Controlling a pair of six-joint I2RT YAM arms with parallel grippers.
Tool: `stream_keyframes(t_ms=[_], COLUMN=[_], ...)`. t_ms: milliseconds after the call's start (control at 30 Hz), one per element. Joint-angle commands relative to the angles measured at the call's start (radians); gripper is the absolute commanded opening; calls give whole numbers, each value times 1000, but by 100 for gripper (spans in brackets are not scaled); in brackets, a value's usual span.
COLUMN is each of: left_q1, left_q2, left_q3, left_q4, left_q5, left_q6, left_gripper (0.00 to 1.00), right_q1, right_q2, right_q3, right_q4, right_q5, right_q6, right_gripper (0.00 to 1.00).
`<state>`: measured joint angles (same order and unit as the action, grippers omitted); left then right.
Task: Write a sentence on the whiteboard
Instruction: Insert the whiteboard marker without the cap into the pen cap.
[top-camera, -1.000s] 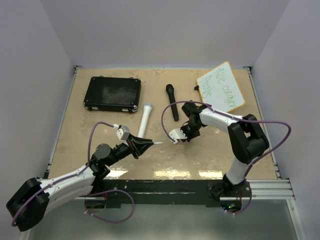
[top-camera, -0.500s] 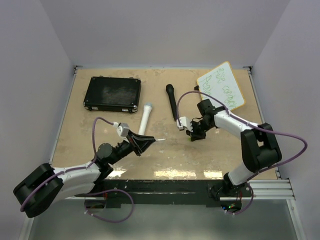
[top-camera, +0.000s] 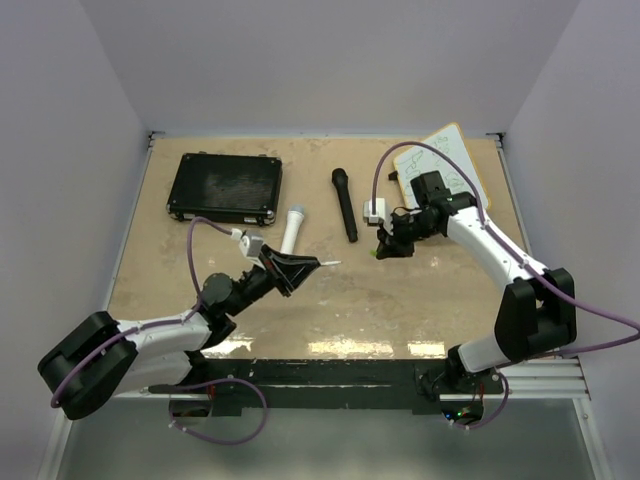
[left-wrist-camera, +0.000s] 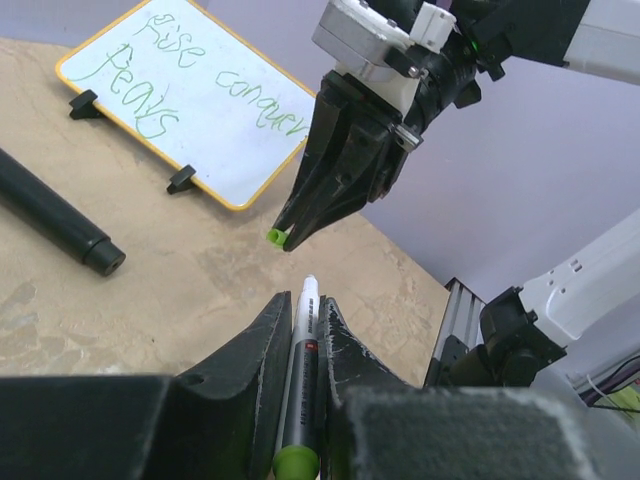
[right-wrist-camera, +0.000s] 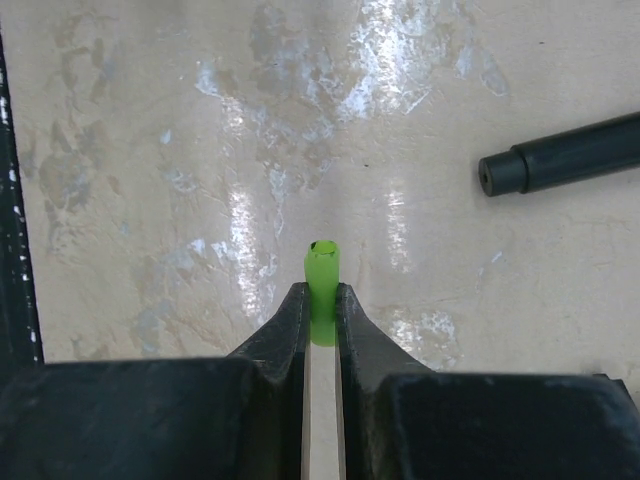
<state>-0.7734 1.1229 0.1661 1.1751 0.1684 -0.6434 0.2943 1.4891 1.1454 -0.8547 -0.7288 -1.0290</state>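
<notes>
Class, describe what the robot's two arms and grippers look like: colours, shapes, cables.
The left arm and right arm have white links and black joints. A purple cable loops along each. The left gripper and right gripper are black, with two tapering fingers and a white block behind.

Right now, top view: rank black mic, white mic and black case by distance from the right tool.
1. Black mic, just left of the right tool.
2. White mic, farther left, mid-table.
3. Black case, far left, at the back.
</notes>
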Motion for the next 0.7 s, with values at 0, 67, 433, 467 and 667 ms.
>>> stream_keyframes(t_ms=[0, 67, 433, 467, 667], left_q1=[5, 5, 5, 5, 3], left_q2=[-3, -12, -25, -18, 21], left_q3=[87, 114, 285, 300, 365], left_q4=[-69, -171, -531, -543, -612], left_q5=[12, 23, 42, 49, 82], left_q6=[2, 17, 85, 88, 91], left_gripper=[0, 0, 0, 0, 0], right_q1=[26, 48, 83, 85, 94], right_q2=[-33, -44, -85, -89, -92], right_q3=[-61, -105, -151, -154, -162], right_q4=[31, 92, 158, 160, 167], right_q5=[-55, -31, 28, 26, 26], right_q6=[70, 81, 76, 76, 72], right_gripper=[0, 0, 0, 0, 0])
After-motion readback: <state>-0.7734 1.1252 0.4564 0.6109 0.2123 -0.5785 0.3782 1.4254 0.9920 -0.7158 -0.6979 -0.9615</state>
